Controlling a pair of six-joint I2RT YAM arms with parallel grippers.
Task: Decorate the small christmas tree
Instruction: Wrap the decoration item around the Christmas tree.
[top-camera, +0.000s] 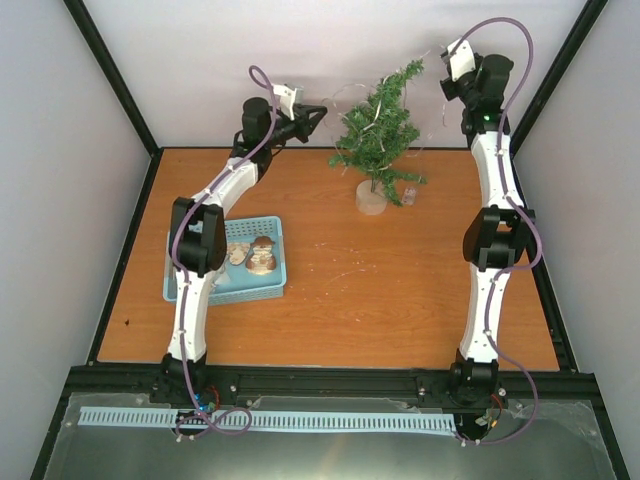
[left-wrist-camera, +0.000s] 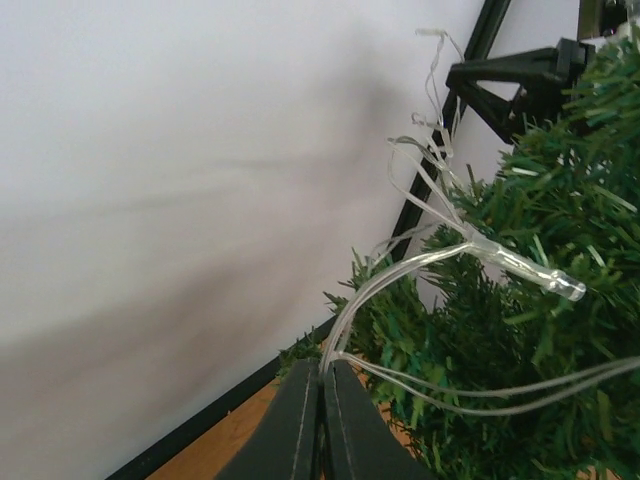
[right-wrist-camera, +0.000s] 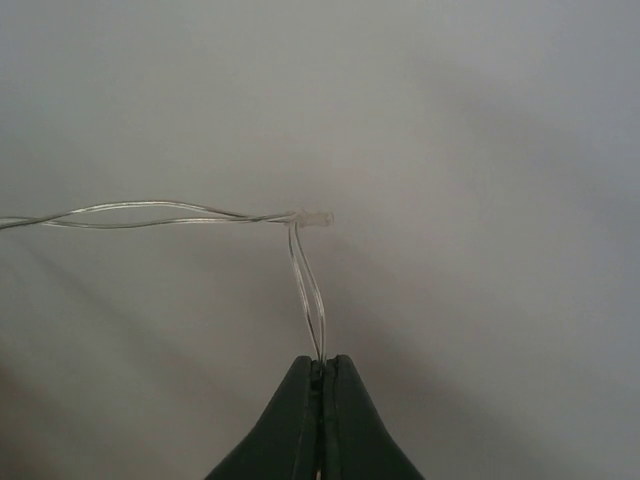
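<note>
Jaws of left gripper (left-wrist-camera: 322, 400) and right gripper (right-wrist-camera: 322, 385) both clench a thin clear wire light string (right-wrist-camera: 306, 290), partly draped on the small dark green bristly christmas tree (top-camera: 380, 135) at twelve o'clock; brownish ornaments (top-camera: 262, 256) in the eight-o'clock blue mesh basket (top-camera: 240, 294) look unhung

The tree (top-camera: 381, 130) stands upright at the far middle of the table (top-camera: 330, 300) — dark green bristly branches, a slim pointed top, a round pale base (top-camera: 371, 198). A clear light wire (left-wrist-camera: 430, 262) loops loosely over its branches — one small bulb (left-wrist-camera: 530, 270) rests against the needles.
</note>
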